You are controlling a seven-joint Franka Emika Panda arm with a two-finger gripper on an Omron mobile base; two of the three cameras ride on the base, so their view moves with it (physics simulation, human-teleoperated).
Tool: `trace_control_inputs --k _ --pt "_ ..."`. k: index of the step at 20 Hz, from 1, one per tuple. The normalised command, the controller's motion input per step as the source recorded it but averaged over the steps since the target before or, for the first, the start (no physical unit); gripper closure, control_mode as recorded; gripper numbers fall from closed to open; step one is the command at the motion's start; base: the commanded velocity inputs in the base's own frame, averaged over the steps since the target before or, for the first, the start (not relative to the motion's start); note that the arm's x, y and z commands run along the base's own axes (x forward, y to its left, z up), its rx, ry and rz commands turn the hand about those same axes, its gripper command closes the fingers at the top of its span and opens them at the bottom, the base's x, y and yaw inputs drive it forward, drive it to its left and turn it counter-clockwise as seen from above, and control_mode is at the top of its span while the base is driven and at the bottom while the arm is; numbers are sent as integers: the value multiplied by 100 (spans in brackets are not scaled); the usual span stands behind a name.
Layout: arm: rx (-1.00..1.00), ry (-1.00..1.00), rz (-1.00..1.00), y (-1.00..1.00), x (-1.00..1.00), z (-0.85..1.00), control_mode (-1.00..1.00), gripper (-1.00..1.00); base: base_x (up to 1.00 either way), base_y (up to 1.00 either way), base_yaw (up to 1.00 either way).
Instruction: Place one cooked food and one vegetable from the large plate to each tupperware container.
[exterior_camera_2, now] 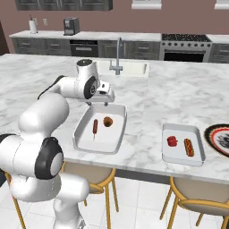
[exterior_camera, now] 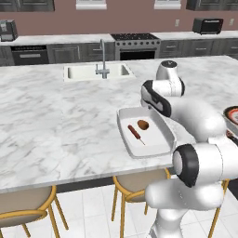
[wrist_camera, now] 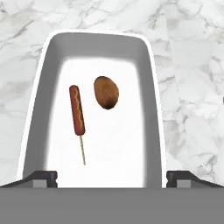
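- The marble island counter (exterior_camera_2: 44, 76) carries everything.
- The large plate (exterior_camera_2: 218, 139) sits at the far right edge, apparently bare where visible, though it is cut off.
- The nearer tupperware container (exterior_camera_2: 85, 134) holds a corn dog (wrist_camera: 77, 109) and a brown potato (wrist_camera: 106, 92), lying apart.
- The second tupperware container (exterior_camera_2: 197, 157) holds a red pepper (exterior_camera_2: 171, 141) and a hot dog (exterior_camera_2: 189, 147).
- The gripper (exterior_camera_2: 104, 101) hovers over the nearer container's far end, jaws spread wide, holding nothing.
- Judgement: both containers look filled; the next move is only retreating clear.
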Motion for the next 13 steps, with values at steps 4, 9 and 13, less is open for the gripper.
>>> trace_control_inputs --k 4,9,13 --pt "0 -17 0 0 -100 100 -100 -100 0 0 0" --pt "1 -33 0 0 -100 61 -100 -100 0 0 0" --pt "3 -75 0 0 -100 2 -100 -100 0 0 0"
